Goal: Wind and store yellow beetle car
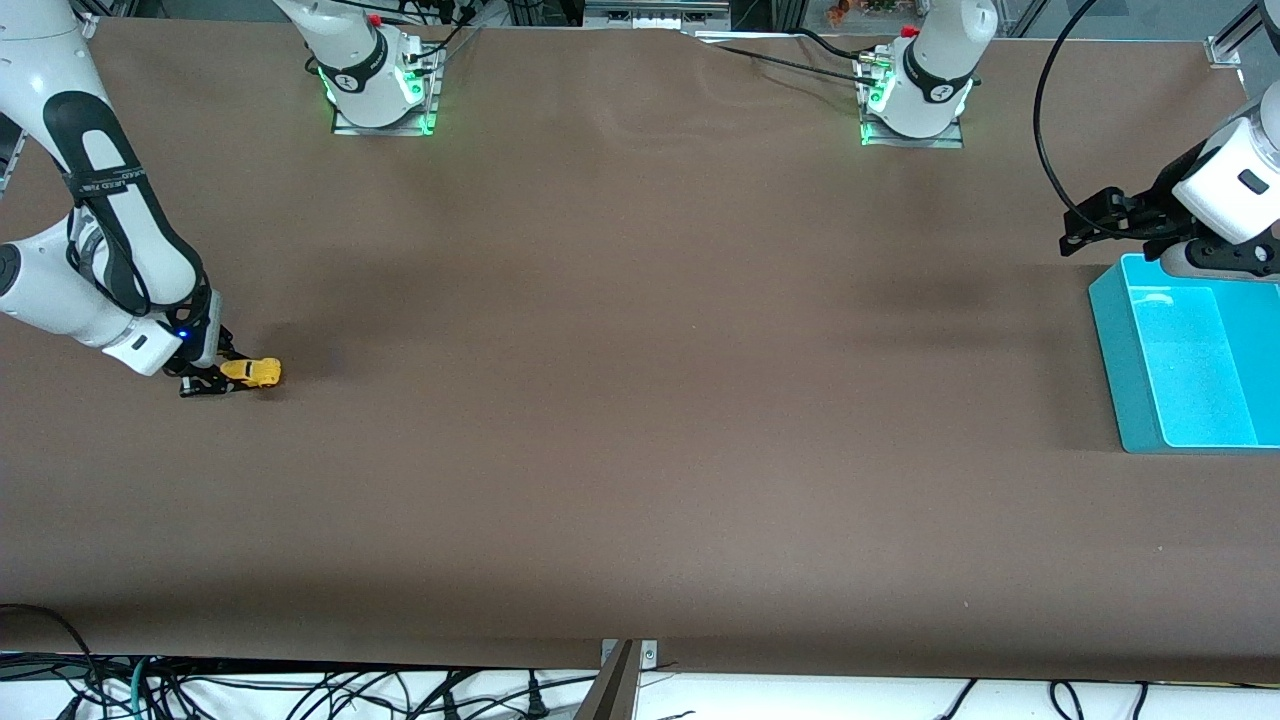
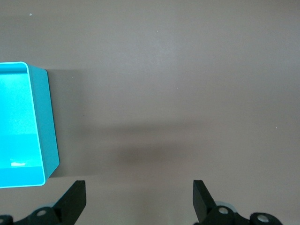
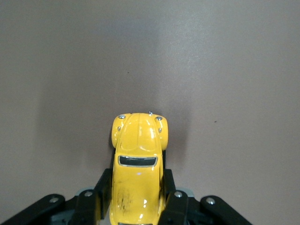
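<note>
The yellow beetle car (image 1: 253,372) sits on the brown table at the right arm's end. My right gripper (image 1: 222,377) is shut on the car's sides, low at the table surface. In the right wrist view the car (image 3: 138,168) shows from above, its rounded nose pointing away from the fingers (image 3: 174,206) that clamp its body. My left gripper (image 1: 1085,230) is open and empty, over the table beside the teal bin (image 1: 1130,345). In the left wrist view its gripper (image 2: 138,201) hangs over bare table.
The teal bin stands at the left arm's end of the table, and its corner (image 2: 44,126) shows in the left wrist view. The two arm bases (image 1: 380,95) (image 1: 915,105) stand along the table's edge farthest from the front camera. Cables hang under the table's near edge.
</note>
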`<state>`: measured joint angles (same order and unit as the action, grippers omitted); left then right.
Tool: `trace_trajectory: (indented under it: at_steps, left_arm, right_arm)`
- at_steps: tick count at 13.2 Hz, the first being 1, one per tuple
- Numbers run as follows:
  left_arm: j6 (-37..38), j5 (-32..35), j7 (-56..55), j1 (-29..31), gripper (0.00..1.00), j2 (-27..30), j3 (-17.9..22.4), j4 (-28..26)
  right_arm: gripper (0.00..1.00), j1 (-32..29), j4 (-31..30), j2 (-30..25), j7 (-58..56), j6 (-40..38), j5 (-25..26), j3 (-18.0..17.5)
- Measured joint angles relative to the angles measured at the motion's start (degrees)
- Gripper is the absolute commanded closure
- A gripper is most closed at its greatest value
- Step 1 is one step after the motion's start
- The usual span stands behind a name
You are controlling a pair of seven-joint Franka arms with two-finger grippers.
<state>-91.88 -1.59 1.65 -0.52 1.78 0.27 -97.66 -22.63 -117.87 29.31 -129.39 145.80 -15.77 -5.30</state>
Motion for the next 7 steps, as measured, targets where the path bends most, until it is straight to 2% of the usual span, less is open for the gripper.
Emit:
trace_trajectory:
  at_steps: [4, 7]
  left_arm:
    - [0.0, 0.0, 0.0, 0.01, 0.0, 0.0, 0.0, 0.0]
    - [0.0, 0.0, 0.0, 0.01, 0.0, 0.0, 0.01, 0.0]
  right_arm:
    - [0.0, -0.45, 1.64, 2.63, 1.73, -1.0, 0.03, 0.64]
    - [0.0, -0.4, 3.64, 2.72, 3.23, -3.7, 0.07, -0.22]
